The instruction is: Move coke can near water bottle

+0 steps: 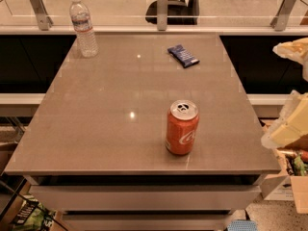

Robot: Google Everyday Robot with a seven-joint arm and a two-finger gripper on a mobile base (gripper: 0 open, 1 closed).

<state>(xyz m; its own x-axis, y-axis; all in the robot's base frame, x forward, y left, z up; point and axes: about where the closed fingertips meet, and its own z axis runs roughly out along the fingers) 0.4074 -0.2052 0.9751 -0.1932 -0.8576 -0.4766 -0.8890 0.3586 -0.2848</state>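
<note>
The coke can (182, 127) stands upright near the front edge of the grey table (106, 129), right of centre, its silver top and pull-tab showing. The water bottle (83, 27) stands upright at the table's far left corner, clear with a white cap and a blue-and-white label. My gripper (285, 88) shows only as pale yellow parts at the right edge of the view, off the table's right side. It is right of the can and apart from it, holding nothing that I can see.
A flat dark-blue snack packet (183, 56) lies at the far right of the table. A glass rail with metal posts (162, 7) runs behind the table. Cardboard boxes (293, 186) sit on the floor at the right.
</note>
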